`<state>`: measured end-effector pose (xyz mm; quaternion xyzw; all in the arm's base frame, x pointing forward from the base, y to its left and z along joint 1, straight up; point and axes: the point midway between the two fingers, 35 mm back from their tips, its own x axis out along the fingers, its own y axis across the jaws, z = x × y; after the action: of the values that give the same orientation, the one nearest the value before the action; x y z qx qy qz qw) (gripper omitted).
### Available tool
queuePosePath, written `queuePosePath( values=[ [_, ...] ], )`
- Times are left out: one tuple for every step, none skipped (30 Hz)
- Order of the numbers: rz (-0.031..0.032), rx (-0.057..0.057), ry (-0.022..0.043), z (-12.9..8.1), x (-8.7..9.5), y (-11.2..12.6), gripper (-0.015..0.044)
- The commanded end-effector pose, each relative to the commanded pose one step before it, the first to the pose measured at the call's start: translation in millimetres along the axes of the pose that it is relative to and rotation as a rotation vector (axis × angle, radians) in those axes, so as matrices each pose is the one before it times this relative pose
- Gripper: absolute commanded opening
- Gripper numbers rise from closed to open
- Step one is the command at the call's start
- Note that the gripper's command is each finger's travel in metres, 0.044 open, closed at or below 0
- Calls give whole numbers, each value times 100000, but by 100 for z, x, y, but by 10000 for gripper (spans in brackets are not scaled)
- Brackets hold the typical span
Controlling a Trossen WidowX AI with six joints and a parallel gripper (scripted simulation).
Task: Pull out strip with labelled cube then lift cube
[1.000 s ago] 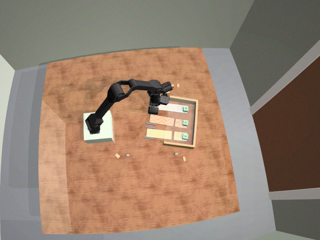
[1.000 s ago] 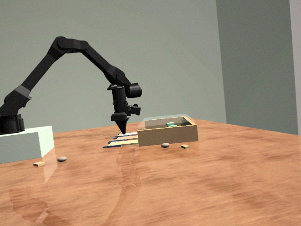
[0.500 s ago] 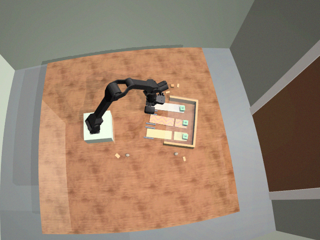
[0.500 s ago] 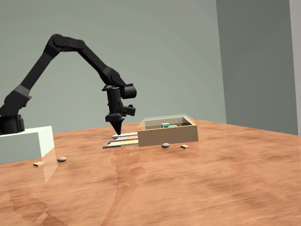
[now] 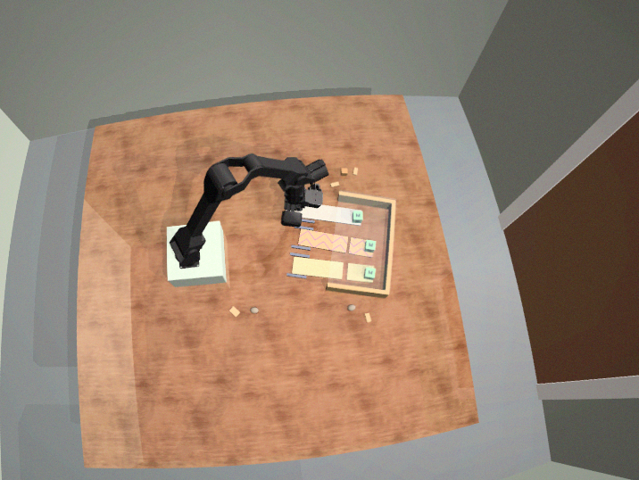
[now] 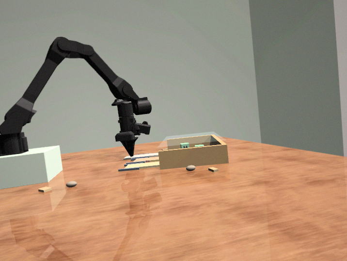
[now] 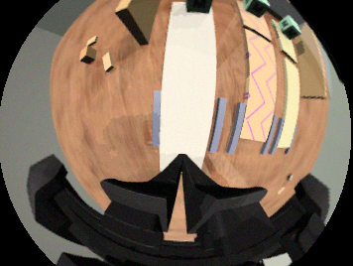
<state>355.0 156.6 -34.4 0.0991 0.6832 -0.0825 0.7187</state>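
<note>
A white strip (image 5: 330, 212) (image 6: 148, 155) (image 7: 188, 74) shows no gap and bears a green cube (image 5: 357, 215) (image 7: 199, 6) with a dark letter on top. A zigzag strip (image 5: 322, 240) (image 7: 260, 74) and a yellow strip (image 5: 317, 268) (image 7: 293, 89) each show a gap; beyond it a short piece bears a similar lettered green cube, the zigzag one's cube (image 5: 370, 244) and the yellow one's cube (image 5: 369, 272). My gripper (image 6: 132, 155) (image 7: 181, 157) is shut and empty, its tips at the near end of the white strip. Whether they touch it I cannot tell.
A wooden-walled box (image 5: 391, 247) (image 6: 193, 156) is open toward the robot, with a clear cover over part of it. Low blue rails (image 5: 300, 247) (image 7: 218, 124) flank the strips' near ends. Small wood blocks (image 5: 344, 171) (image 5: 234, 311) and grey stones (image 5: 253, 310) (image 5: 351, 307) lie around.
</note>
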Motion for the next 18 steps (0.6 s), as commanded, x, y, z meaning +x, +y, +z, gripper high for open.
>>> queuePosePath(
  values=[
    [-642, -101, 1516, -1134, 427, -65, 0],
    [1, 0, 16, -158, 6, 5, 0],
    [1, 0, 16, -159, 6, 4, 0],
    [1, 0, 16, -157, 5, 5, 0],
    [1, 0, 16, -158, 5, 5, 0],
    [1, 0, 16, -157, 4, 5, 0],
    [1, 0, 16, -158, 4, 5, 0],
    [1, 0, 16, -157, 4, 5, 0],
    [1, 0, 16, -158, 4, 5, 0],
    [1, 0, 16, -157, 3, 5, 0],
    [1, 0, 16, -158, 4, 5, 0],
    [1, 0, 16, -156, 3, 5, 0],
    [1, 0, 16, -158, 3, 5, 0],
    [1, 0, 16, -156, 3, 5, 0],
    [1, 0, 16, -157, 3, 5, 0],
    [1, 0, 16, -156, 3, 5, 0],
    [1, 0, 16, -157, 3, 5, 0],
    [1, 0, 16, -156, 3, 6, 0]
  ],
)
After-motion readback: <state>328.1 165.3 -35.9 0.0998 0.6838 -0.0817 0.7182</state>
